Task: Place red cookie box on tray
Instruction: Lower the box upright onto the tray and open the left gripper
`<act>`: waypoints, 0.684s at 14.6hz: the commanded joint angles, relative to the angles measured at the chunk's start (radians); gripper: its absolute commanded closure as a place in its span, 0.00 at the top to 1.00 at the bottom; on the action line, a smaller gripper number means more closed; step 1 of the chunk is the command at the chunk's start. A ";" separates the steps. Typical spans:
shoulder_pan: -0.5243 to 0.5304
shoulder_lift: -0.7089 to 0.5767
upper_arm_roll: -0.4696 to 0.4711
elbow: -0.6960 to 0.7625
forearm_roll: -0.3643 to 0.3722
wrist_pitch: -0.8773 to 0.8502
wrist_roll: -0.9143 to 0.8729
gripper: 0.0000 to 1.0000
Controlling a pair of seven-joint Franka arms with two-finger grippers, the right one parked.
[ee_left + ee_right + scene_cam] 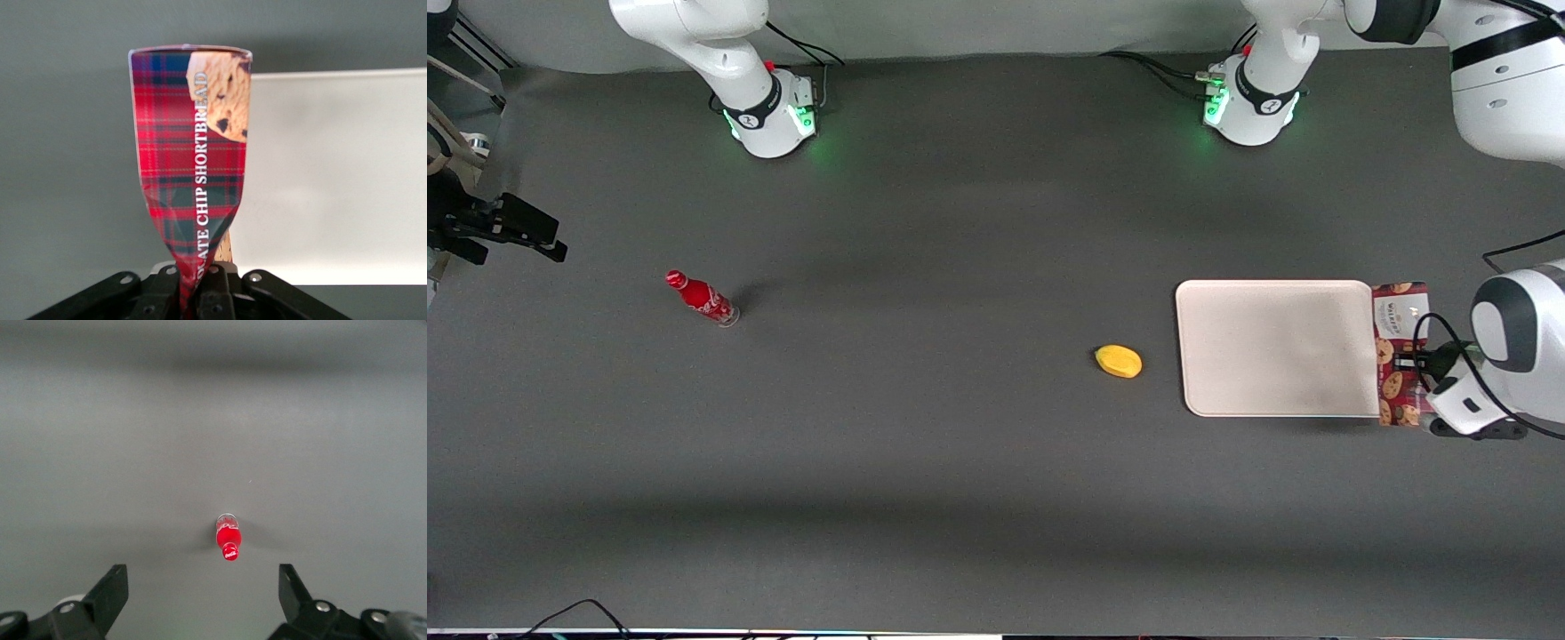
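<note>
While the fingers (pixel 200 287) pinch it, the red cookie box (pixel 1398 351) is just beside the tray (pixel 1276 351) edge.

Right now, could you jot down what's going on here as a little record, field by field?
claw: shut on the red cookie box, pinching its side in
red cookie box: held alongside the tray's short edge, at the working arm's end of the table
tray: off-white, nothing lying on it
yellow fruit-like object: on the table beside the tray
red soda bottle: toward the parked arm's end
step left: get the box onto the tray
</note>
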 commanded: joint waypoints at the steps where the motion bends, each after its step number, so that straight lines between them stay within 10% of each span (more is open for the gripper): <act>1: 0.003 -0.147 -0.009 -0.251 0.009 0.161 0.021 0.00; 5: 0.010 -0.147 -0.011 -0.313 0.000 0.269 0.047 0.00; 7: 0.005 -0.127 -0.012 -0.310 -0.006 0.295 0.046 1.00; 10: 0.008 -0.153 -0.011 -0.273 -0.003 0.231 0.050 1.00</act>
